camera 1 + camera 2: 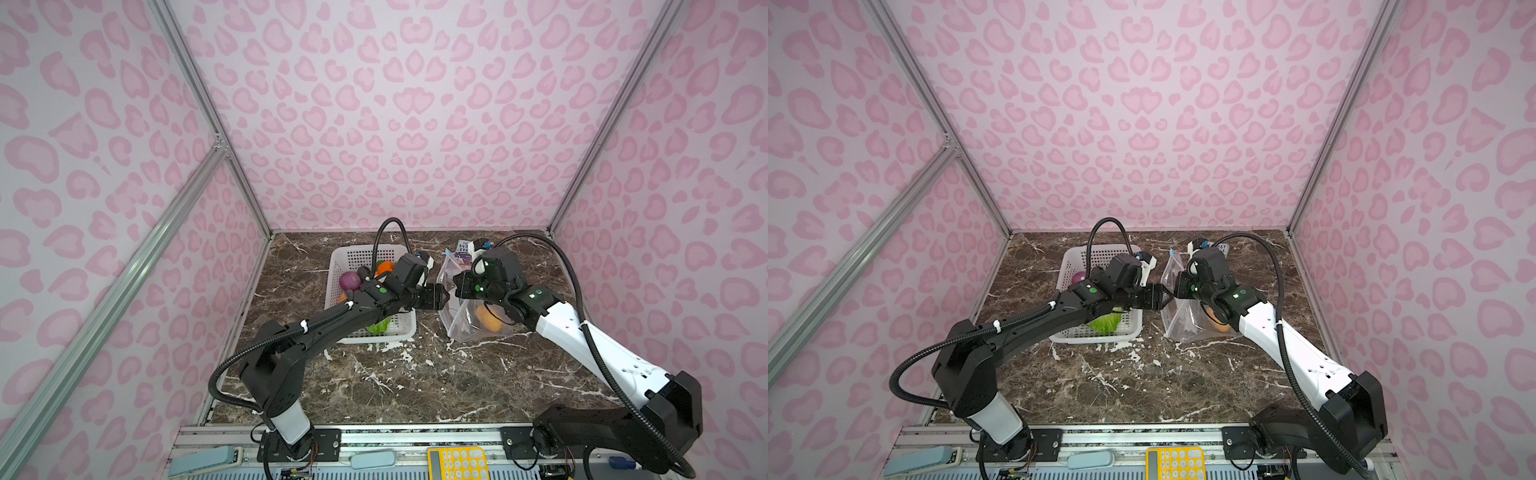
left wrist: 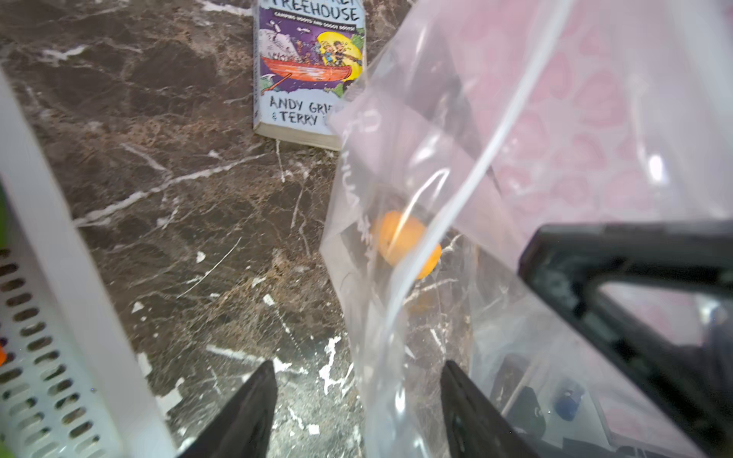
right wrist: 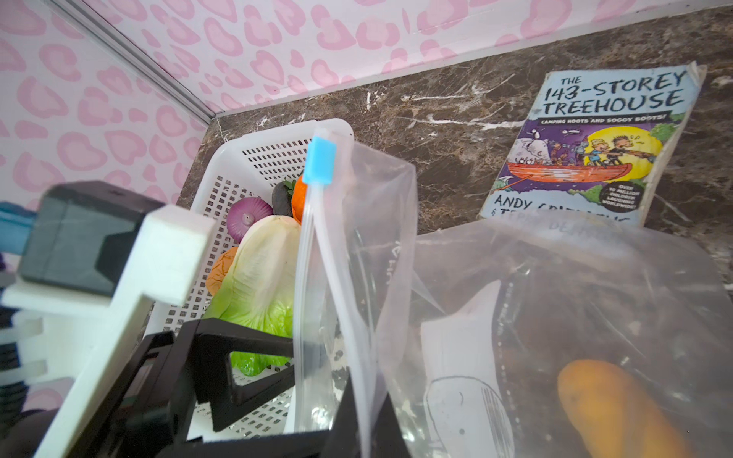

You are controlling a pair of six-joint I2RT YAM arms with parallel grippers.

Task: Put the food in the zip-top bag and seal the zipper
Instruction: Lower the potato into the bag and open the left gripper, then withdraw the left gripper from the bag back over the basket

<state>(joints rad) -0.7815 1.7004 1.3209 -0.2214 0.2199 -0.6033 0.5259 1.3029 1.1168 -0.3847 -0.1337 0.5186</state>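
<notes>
Standing on the desk (image 1: 395, 386), the white basket (image 1: 357, 253) holds most of the food. The zip-top bag (image 1: 461, 328) is upright just to its right, with one potato (image 3: 611, 404) inside. The right end effector (image 1: 457, 286) is clamped on the bag's mouth. The left end effector (image 2: 357, 366), nearer to the basket, has its jaws apart around the bag's edge. The zipper (image 3: 305, 277) rises to its blue slider (image 3: 322, 160).

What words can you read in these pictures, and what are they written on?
"THE 143-STOREY TREEHOUSE": book cover.
"CAMPING HOOTS AND SOGGY BOOTS!": same cover, under the title.
"ANDY GRI" and "& TERRY": cover's lower edge, rest hidden behind the zip-top bag.
Round badge on the cover: too small to be sure.
Print on the bag: blurred, unreadable.
Yellow calculator keys: too small.
</notes>
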